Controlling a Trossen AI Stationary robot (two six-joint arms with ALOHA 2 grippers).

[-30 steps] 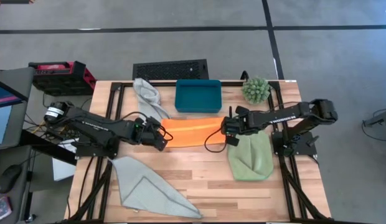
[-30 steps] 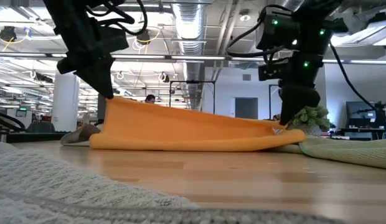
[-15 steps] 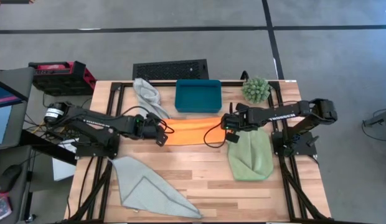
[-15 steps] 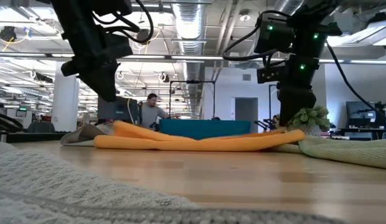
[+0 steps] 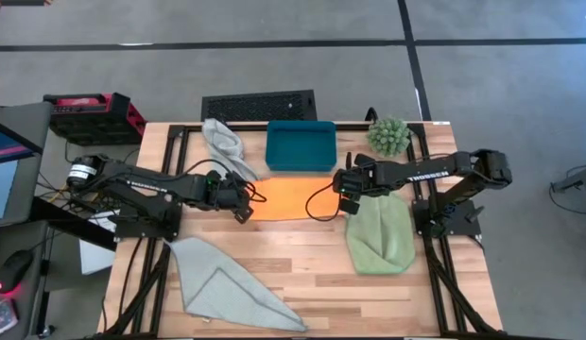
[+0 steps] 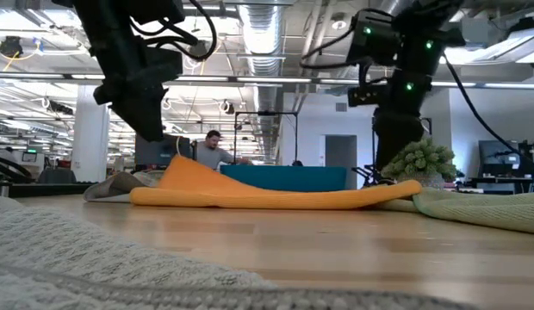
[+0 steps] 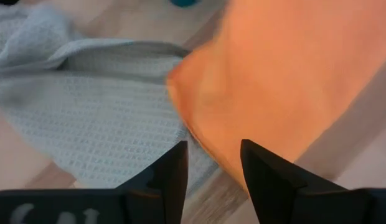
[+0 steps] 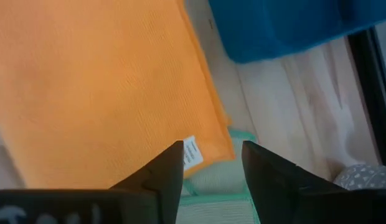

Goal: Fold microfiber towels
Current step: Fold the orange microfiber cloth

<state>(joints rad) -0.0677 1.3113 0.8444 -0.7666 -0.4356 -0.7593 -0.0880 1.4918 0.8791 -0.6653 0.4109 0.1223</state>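
- Grippers first: the left gripper (image 5: 244,195) hangs at the orange towel's (image 5: 291,198) nine o'clock end, fingers parted and empty; the right gripper (image 5: 347,195) hangs at its three o'clock end, likewise spread with nothing between its fingers.
- Orange towel lies released at the desk's (image 5: 302,269) middle as a narrow folded band, just beside the teal tray (image 5: 301,144), one corner slightly raised in the low view.
- Progress, as I judge it: one fold made on the orange towel; another fold probably remains.
- Green towel (image 5: 380,236) at four o'clock, one grey towel (image 5: 224,144) at eleven and another (image 5: 222,286) at seven lie rumpled, not yet folded.
- Both arms reach inward from the desk's sides, held above the table with grippers pointing steeply down.
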